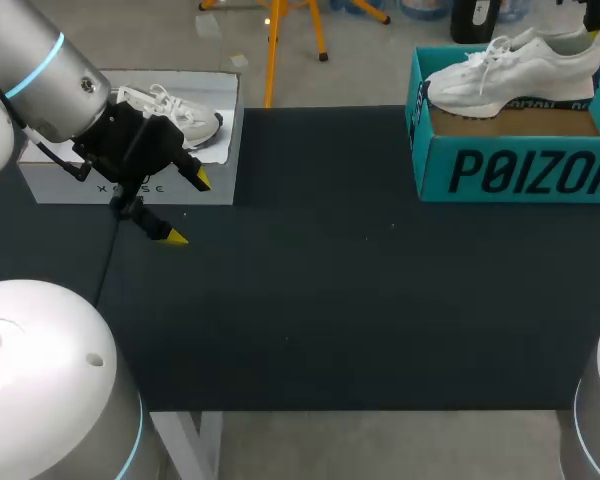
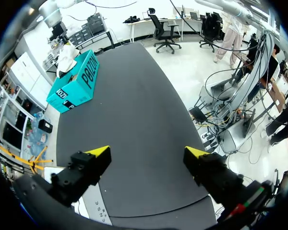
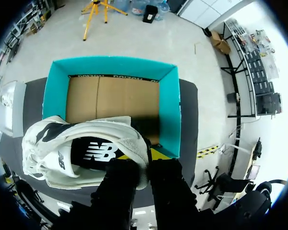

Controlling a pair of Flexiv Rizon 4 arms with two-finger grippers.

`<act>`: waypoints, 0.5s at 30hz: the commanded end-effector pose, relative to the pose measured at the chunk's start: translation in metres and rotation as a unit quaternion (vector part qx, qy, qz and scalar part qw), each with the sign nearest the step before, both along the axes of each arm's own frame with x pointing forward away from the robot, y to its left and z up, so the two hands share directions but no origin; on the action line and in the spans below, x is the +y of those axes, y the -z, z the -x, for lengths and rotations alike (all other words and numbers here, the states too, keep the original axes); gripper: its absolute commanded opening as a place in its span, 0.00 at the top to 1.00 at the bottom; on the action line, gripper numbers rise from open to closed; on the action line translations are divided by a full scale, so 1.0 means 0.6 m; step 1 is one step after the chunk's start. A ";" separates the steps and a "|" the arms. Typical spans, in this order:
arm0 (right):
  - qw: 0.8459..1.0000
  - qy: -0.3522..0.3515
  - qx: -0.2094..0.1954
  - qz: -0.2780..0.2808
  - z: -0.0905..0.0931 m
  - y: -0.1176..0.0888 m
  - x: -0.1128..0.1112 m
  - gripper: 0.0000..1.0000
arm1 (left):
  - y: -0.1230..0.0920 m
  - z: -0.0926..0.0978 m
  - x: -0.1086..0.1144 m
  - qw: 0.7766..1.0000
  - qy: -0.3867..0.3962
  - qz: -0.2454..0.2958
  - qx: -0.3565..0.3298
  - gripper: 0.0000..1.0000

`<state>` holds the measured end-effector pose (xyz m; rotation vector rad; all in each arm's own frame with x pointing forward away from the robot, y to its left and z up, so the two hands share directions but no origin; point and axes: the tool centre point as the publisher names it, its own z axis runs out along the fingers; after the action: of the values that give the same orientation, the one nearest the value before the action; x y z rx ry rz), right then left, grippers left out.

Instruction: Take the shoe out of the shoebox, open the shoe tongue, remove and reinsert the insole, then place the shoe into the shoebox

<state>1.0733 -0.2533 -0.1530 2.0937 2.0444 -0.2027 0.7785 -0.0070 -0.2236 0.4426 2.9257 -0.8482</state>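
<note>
The right gripper (image 3: 144,168), its tips mostly hidden, clamps the white sneaker (image 3: 86,143) by the heel over the teal shoebox (image 3: 169,115). The left gripper (image 2: 147,152) gapes wide.

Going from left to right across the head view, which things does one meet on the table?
white box → bare table → teal shoebox, with the white shoe over it
</note>
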 end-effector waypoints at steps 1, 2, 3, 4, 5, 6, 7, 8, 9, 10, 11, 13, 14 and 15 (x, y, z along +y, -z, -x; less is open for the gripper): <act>1.000 0.009 0.009 -0.003 -0.013 0.027 -0.009 1.00 | -0.001 -0.001 -0.001 1.000 0.000 -0.002 0.001 0.00; 1.000 0.013 0.009 -0.009 -0.015 0.033 -0.012 1.00 | -0.001 -0.001 -0.001 1.000 0.000 -0.002 0.001 0.00; 1.000 0.019 0.015 -0.010 -0.018 0.041 -0.016 1.00 | -0.001 -0.001 -0.001 1.000 0.000 -0.002 0.001 0.00; 0.999 0.028 0.017 -0.004 -0.021 0.047 -0.019 1.00 | -0.001 -0.001 -0.001 1.000 0.000 -0.002 0.001 0.00; 0.999 0.029 0.016 -0.008 -0.025 0.053 -0.024 1.00 | -0.001 -0.001 -0.001 1.000 0.000 -0.002 0.001 0.00; 0.999 0.032 0.019 -0.013 -0.028 0.060 -0.027 1.00 | -0.001 -0.001 -0.001 1.000 0.000 -0.002 0.001 0.00; 0.999 0.038 0.018 -0.011 -0.032 0.064 -0.030 1.00 | -0.001 -0.001 -0.001 1.000 0.000 -0.002 0.001 0.00; 0.999 0.037 0.018 -0.011 -0.034 0.070 -0.032 1.00 | -0.001 -0.001 -0.001 1.000 0.000 -0.002 0.001 0.00; 0.999 0.037 0.019 -0.014 -0.037 0.076 -0.032 1.00 | -0.001 -0.001 -0.001 1.000 0.000 -0.002 0.001 0.00; 0.999 0.040 0.019 -0.014 -0.038 0.080 -0.033 1.00 | -0.001 -0.001 -0.001 1.000 0.000 -0.002 0.001 0.00; 0.999 0.040 0.019 -0.014 -0.040 0.085 -0.033 1.00 | -0.001 -0.001 -0.001 1.000 0.000 -0.002 0.001 0.00; 0.999 0.045 0.022 -0.015 -0.043 0.092 -0.035 1.00 | -0.001 -0.001 -0.001 1.000 0.000 -0.002 0.001 0.00; 0.999 0.047 0.023 -0.017 -0.044 0.095 -0.037 1.00 | -0.001 -0.001 -0.001 1.000 0.000 -0.002 0.001 0.00; 0.998 0.047 0.023 -0.019 -0.044 0.097 -0.038 1.00 | -0.001 -0.001 -0.001 1.000 0.000 -0.002 0.001 0.00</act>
<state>1.0919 -0.2744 -0.2086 2.2179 1.9829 -0.2216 0.7785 -0.0070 -0.2236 0.4426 2.9257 -0.8482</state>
